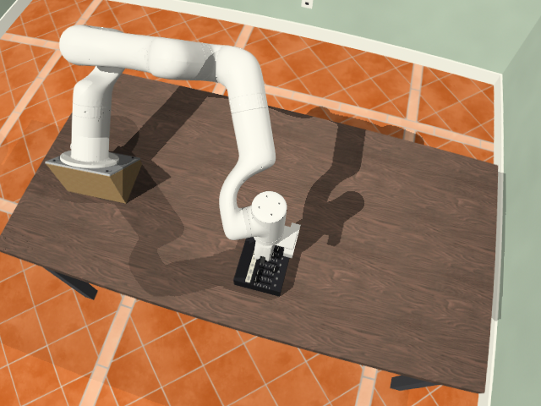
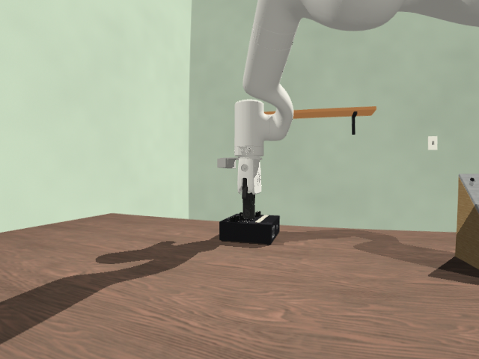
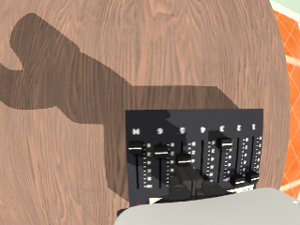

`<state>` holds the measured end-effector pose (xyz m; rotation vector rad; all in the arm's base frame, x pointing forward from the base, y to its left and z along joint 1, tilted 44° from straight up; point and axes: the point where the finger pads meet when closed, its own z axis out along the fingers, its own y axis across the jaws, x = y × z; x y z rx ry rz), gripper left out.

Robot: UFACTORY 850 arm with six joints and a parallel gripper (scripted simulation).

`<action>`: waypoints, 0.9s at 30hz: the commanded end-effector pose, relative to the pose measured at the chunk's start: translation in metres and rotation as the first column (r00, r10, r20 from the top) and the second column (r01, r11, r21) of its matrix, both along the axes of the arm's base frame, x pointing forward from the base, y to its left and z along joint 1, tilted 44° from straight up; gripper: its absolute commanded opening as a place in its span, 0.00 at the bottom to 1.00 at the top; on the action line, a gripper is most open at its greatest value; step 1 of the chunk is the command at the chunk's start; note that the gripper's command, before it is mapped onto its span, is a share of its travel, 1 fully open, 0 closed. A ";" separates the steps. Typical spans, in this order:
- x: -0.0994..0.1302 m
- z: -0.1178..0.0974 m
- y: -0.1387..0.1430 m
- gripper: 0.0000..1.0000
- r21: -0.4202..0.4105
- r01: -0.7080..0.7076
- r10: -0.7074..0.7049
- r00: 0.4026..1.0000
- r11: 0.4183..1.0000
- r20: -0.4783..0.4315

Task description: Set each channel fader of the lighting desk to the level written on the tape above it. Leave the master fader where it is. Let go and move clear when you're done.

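Note:
The black lighting desk lies on the wooden table near its front edge. Its top carries a row of several sliders with black caps at different heights; in the wrist view the left cap sits high and two right caps sit low. A pale tape strip runs along one side; its writing is too small to read. My gripper is shut, points straight down, and its tips are at the third cap from the left. I cannot tell if they touch it.
The arm's tan base block stands at the table's far left end. A wooden wall shelf with a black hook hangs behind the arm. The table edge runs close in front of the desk.

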<state>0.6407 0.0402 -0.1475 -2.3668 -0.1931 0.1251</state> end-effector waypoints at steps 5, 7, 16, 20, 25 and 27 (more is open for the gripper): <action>0.007 0.001 0.000 0.00 0.000 0.001 -0.001 1.000 1.000 0.002; 0.007 0.001 0.000 0.00 0.000 0.001 -0.001 1.000 1.000 0.002; 0.011 0.000 0.001 0.00 0.000 0.001 -0.001 1.000 1.000 0.002; 0.012 0.000 0.001 0.00 0.000 0.001 -0.001 1.000 1.000 0.002; 0.013 0.000 0.001 0.00 0.000 0.001 -0.001 1.000 1.000 0.002; 0.014 0.000 0.001 0.00 0.000 0.001 -0.001 1.000 1.000 0.002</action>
